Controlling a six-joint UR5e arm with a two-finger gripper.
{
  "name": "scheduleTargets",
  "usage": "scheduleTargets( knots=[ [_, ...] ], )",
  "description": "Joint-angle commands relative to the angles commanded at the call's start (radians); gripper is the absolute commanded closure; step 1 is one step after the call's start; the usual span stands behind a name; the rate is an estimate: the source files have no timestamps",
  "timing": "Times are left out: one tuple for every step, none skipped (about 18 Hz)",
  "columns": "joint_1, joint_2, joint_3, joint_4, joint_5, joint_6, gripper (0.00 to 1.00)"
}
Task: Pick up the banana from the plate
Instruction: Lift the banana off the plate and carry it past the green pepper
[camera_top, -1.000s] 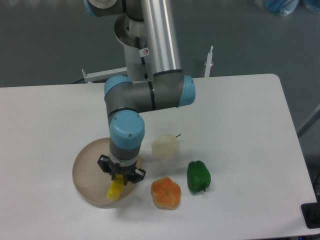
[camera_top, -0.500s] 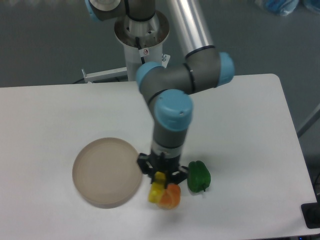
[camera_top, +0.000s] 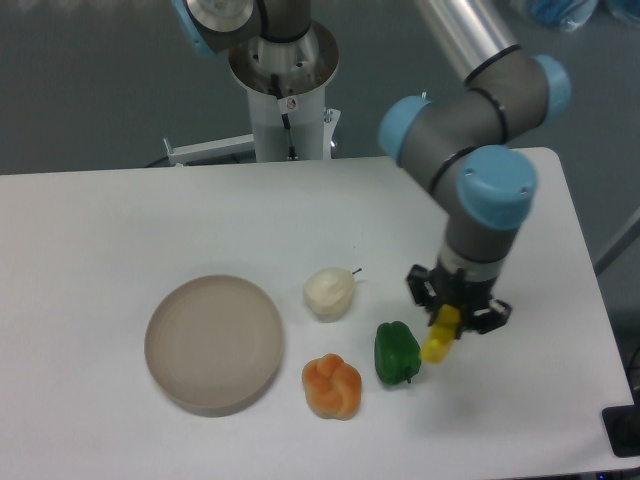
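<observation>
The yellow banana (camera_top: 439, 337) hangs in the air at the right of the table, pointing down and slightly left. My gripper (camera_top: 447, 316) is shut on its upper end, well to the right of the plate. The tan round plate (camera_top: 214, 343) lies at the front left with nothing on it. The banana's lower tip is just right of the green pepper (camera_top: 397, 352).
A white garlic-like toy (camera_top: 329, 292) sits right of the plate. An orange lumpy pepper (camera_top: 331, 386) lies in front of it. The arm's base column (camera_top: 287, 90) stands at the back. The table's right edge is close to the gripper.
The arm has swung right, carrying the banana from the plate, over the orange pepper, to a spot right of the green pepper. The plate now holds nothing.
</observation>
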Motion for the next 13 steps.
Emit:
scheduleTargets(
  knots=[
    [0.017,-0.005,-0.002,-0.002,0.002,0.075,1.00],
    [0.026,-0.008,0.000,0.000,0.005,0.112,1.00],
    [0.041,-0.018,0.005,0.000,0.021,0.144,1.00],
    [0.045,-0.026,0.015,-0.002,0.031,0.172,1.00],
    [0.048,-0.035,0.026,-0.002,0.038,0.210,1.00],
    [0.052,-0.038,0.028,0.000,0.038,0.220,1.00],
    [0.052,-0.049,0.028,-0.002,0.043,0.225,1.00],
    [0.054,-0.058,0.037,-0.002,0.044,0.252,1.00],
    [0.052,-0.064,0.044,-0.002,0.046,0.270,1.00],
    [0.054,-0.066,0.044,-0.002,0.046,0.271,1.00],
    [0.052,-0.067,0.044,-0.002,0.054,0.272,1.00],
    [0.052,-0.069,0.044,-0.002,0.057,0.272,1.00],
    [0.052,-0.071,0.044,-0.002,0.058,0.272,1.00]
  ],
)
